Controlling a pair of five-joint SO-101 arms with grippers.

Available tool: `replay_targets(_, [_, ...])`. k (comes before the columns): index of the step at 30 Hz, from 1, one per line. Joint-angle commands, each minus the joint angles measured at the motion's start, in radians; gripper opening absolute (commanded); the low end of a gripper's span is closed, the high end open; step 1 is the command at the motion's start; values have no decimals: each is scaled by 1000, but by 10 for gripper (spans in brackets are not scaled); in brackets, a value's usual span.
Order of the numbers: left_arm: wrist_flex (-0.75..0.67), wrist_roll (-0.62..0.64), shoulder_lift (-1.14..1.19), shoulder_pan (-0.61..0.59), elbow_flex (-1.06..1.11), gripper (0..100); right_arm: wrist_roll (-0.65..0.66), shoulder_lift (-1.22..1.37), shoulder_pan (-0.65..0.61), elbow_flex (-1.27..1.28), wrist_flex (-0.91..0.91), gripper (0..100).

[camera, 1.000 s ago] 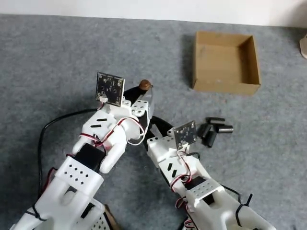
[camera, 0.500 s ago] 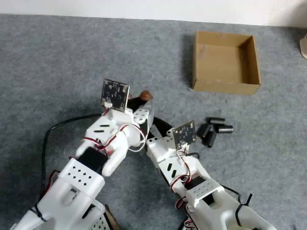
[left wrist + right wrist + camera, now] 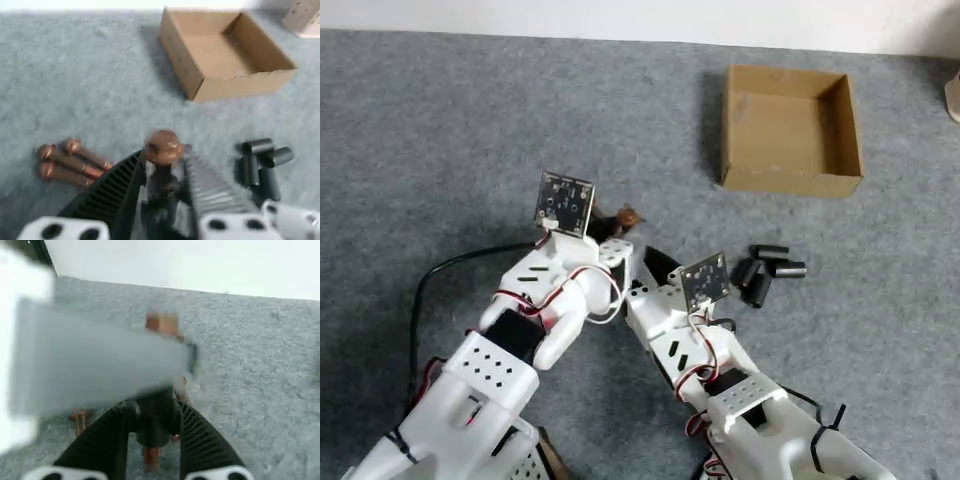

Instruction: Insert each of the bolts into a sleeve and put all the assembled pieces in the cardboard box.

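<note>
My left gripper (image 3: 622,232) is opening around a copper bolt (image 3: 626,216), whose round head (image 3: 163,146) stands out above the fingers. My right gripper (image 3: 156,415), just beside it, is shut on a black sleeve (image 3: 157,419). The bolt runs into this sleeve, with its head (image 3: 162,322) beyond and a copper tip (image 3: 151,458) showing at the near end. Three loose bolts (image 3: 70,161) lie on the carpet beside the left gripper. Several black sleeves (image 3: 766,268) lie in a small pile. The cardboard box (image 3: 790,172) stands open at the far right with nothing visible inside.
Grey carpet (image 3: 440,120) covers the table. The left arm's black cable (image 3: 430,275) loops over the carpet on the left. A pale object (image 3: 953,95) sits at the right edge beyond the box. A finger of the left gripper (image 3: 100,371) crosses the right wrist view.
The left arm has drawn back toward the right gripper, carrying the bolt head nearer to the sleeve. The right arm has stayed still.
</note>
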Motion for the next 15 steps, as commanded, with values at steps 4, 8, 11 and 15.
replay_targets(4, [110,-8,-31,-15,-12,526,12,-22,7,137,-2,4])
replay_targets(8, [166,-8,-42,-54,-16,567,11,-22,82,134,2,4])
replay_targets(11, [170,-8,-119,-124,-7,567,11,-22,160,131,2,4])
replay_targets(15, [258,-12,-282,-183,25,567,9,-21,240,58,114,4])
